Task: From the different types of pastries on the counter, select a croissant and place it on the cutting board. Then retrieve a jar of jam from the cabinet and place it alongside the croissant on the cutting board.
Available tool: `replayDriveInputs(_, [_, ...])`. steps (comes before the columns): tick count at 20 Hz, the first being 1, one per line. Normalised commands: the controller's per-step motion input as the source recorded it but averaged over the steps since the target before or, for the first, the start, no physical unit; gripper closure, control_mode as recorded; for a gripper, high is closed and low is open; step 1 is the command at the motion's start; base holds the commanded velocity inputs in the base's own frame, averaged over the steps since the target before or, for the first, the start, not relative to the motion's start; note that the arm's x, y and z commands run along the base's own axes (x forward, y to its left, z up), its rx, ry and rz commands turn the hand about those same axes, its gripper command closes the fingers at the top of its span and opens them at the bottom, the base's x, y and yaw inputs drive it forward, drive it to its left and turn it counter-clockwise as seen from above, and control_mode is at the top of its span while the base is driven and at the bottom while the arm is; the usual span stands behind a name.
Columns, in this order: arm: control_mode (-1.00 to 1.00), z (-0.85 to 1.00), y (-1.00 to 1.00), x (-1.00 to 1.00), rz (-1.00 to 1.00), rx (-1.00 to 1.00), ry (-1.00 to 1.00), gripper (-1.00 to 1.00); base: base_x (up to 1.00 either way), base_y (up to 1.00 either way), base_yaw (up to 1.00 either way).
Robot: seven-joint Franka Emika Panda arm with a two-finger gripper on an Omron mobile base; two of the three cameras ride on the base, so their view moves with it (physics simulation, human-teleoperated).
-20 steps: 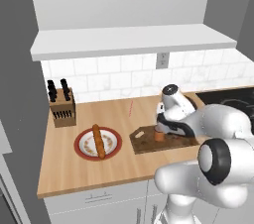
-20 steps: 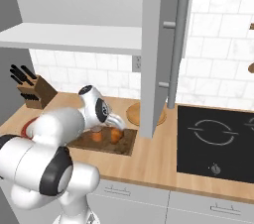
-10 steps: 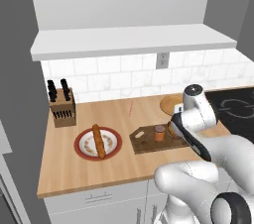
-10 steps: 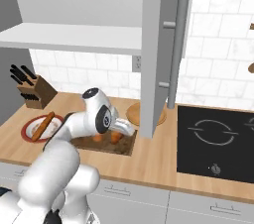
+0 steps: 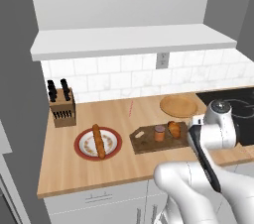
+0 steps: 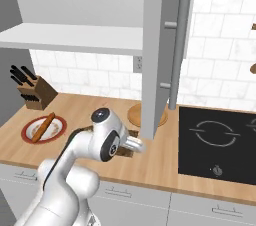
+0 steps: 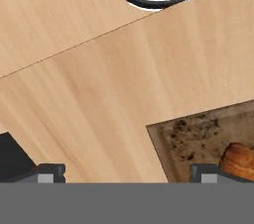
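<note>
Both task items down on the board (image 5: 149,141) now: jar (image 5: 159,133) upright near the middle, croissant (image 5: 174,129) just beside it at 3 o'clock, close but apparently not touching. Looks like the placing step is done, on this evidence, with nothing left to fetch.

Gripper (image 7: 126,171) apart and empty in the hand view, tips spread wide at the bottom edge, bare counter (image 7: 99,84) between them. Board corner at 4 o'clock in that view, with a sliver of croissant (image 7: 240,158) showing at the right tip. Wrist hanging low over the counter just off the board's right end in the left base view.

Loaf (image 5: 99,140) untouched on the red-rimmed plate (image 5: 82,148), at 9 o'clock from the board. Round wooden plate (image 5: 178,105) at 1 o'clock from the board. Knife block (image 5: 61,108) back at 10 o'clock.

Next move, by judgement: little more than a clean retreat. Lifting straight up and away from the board, keeping the fingers clear of the croissant and jar so nothing gets nudged off. Open cabinet door (image 6: 162,50) hangs close above, so worth minding on the way up.
</note>
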Motion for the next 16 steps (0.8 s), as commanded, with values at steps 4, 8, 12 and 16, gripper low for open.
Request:
replayDriveInputs(4, [-1.0, 0.0, -0.39, -0.34, 0.1, 0.01, 0.0, -1.0, 0.0, 0.0, 0.0])
replayDriveInputs(8, [-1.0, 0.0, -0.52, -0.39, 0.16, 0.0, -0.04, -1.0, 0.0, 0.0, 0.0])
replayDriveInputs(12, [-1.0, 0.0, -0.18, -0.08, 0.12, 0.05, 0.0, -1.0, 0.0, 0.0, 0.0])
replayDriveInputs(16, [-1.0, 0.0, -0.09, -0.18, 0.12, 0.01, 0.0, -1.0, 0.0, 0.0, 0.0])
